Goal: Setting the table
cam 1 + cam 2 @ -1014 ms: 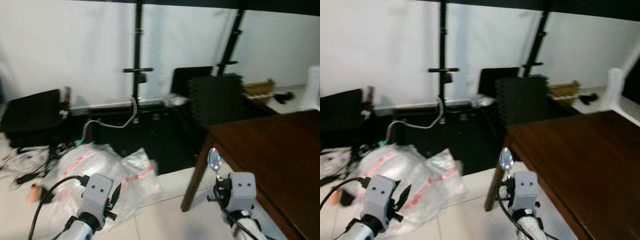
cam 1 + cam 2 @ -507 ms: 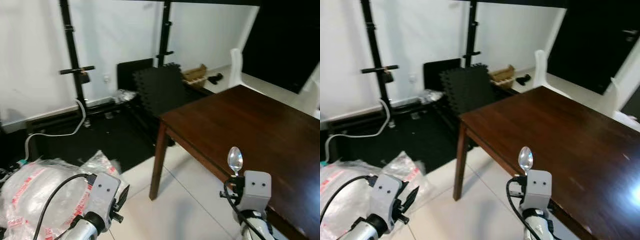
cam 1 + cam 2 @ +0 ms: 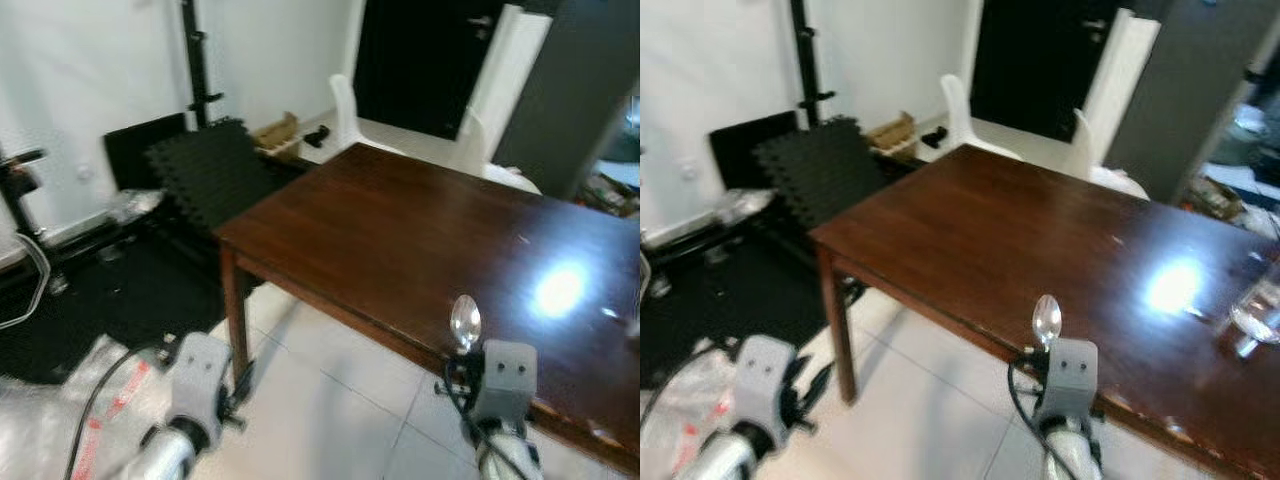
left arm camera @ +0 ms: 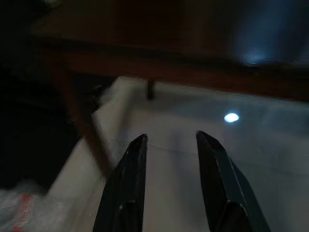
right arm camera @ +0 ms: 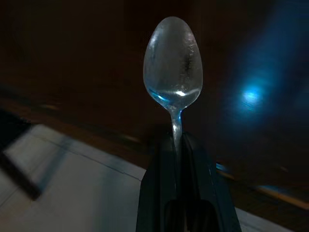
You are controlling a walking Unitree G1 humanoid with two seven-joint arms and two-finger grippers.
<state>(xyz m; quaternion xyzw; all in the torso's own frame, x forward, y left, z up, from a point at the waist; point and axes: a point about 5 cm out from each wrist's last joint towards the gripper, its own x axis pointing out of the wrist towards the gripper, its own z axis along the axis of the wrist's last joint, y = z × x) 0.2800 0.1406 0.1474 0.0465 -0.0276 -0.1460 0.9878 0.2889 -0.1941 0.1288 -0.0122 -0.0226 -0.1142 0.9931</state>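
The spoon (image 5: pixel 173 67) has its handle hidden in the right gripper (image 5: pixel 179 145), jaws clamped, at the table (image 3: pixel 1040 240) edge; left gripper (image 4: pixel 169 145) jaws apart above the floor (image 3: pixel 330 400).

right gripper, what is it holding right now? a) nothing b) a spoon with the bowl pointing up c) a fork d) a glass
b: the right gripper is shut on the handle of a metal spoon, whose bowl stands upright above the fingers, near the edge of the brown table.
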